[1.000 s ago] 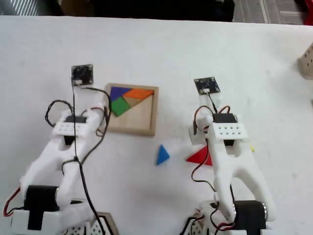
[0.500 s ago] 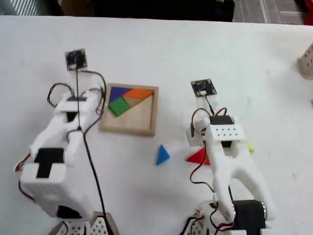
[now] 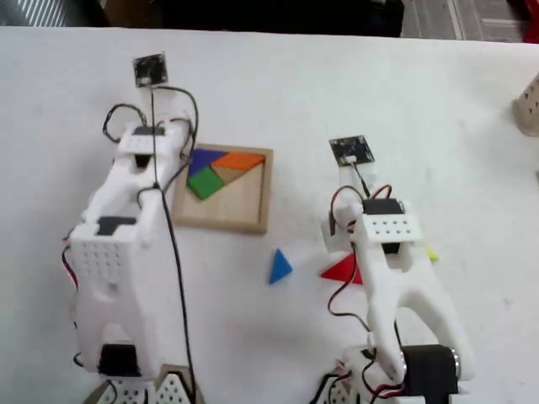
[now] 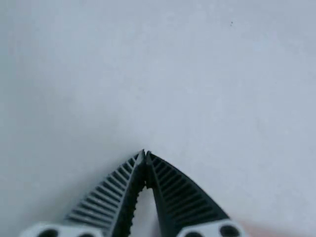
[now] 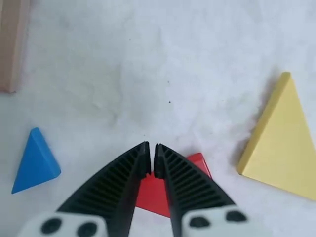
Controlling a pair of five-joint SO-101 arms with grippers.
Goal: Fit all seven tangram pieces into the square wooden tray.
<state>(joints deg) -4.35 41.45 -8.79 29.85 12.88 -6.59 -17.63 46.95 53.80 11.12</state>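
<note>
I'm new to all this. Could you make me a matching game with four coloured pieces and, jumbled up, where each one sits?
Pieces: 1 blue triangle; 2 red triangle; 3 yellow triangle; 4 orange piece.
Places: A inside the wooden tray; B partly under the right gripper; C on the table, between tray and red triangle; D on the table, beyond the red triangle from the tray.
Pairs: 1-C, 2-B, 3-D, 4-A.

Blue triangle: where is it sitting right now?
In the high view the blue triangle lies loose on the table, outside the wooden tray, just off its near right corner, with the red triangle to its right.
</note>
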